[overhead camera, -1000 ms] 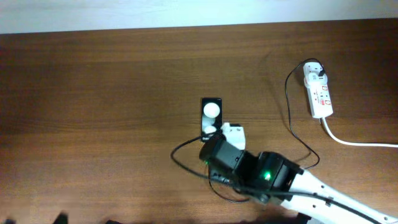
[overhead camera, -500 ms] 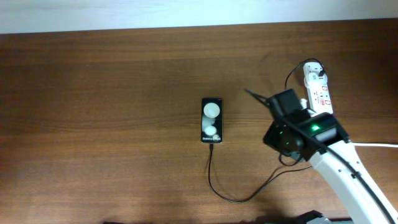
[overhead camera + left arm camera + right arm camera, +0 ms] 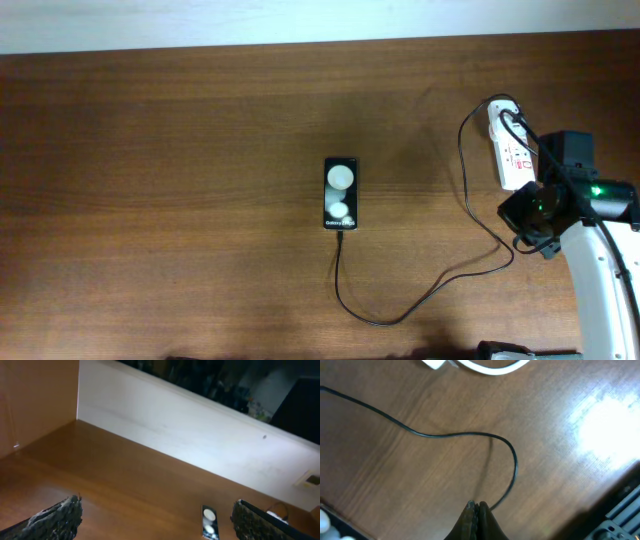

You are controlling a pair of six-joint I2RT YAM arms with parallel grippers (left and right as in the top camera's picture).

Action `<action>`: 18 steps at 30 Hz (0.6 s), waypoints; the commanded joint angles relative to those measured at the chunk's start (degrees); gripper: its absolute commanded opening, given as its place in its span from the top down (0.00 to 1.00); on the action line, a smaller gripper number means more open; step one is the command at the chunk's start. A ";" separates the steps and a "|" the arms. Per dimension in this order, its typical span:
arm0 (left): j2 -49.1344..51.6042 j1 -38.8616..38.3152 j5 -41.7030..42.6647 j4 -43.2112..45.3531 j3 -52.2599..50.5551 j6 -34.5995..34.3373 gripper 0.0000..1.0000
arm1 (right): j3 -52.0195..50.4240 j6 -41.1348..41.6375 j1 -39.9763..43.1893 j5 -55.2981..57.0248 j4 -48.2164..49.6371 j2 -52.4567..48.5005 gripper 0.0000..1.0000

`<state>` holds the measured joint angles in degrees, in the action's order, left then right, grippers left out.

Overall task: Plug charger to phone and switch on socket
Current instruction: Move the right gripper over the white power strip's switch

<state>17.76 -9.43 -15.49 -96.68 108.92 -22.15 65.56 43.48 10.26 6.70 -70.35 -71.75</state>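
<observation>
While left gripper [image 3: 157, 521] hangs spread wide, empty | phone [image 3: 341, 193] flat on table [image 3: 150, 200], charger [image 3: 400, 316] cable meeting its 6 o'clock edge | socket [image 3: 512, 150] at phone's 3 o'clock | right gripper [image 3: 476, 509] clenched on nothing at socket's 5 o'clock

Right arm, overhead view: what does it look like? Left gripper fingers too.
Right arm: white tubular link ending in a black, boxy wrist housing with green lights glowing on it. Left gripper: dark fingers with a rough, grey-flecked surface.
</observation>
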 commanded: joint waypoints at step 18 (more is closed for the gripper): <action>-14.36 6.08 -0.61 0.00 0.11 -0.11 0.01 | 39.54 -10.60 10.51 -3.52 -5.42 -41.57 0.96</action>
<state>6.39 -3.36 -15.53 -96.71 108.99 -22.15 96.12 33.61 20.58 3.49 -73.23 -106.00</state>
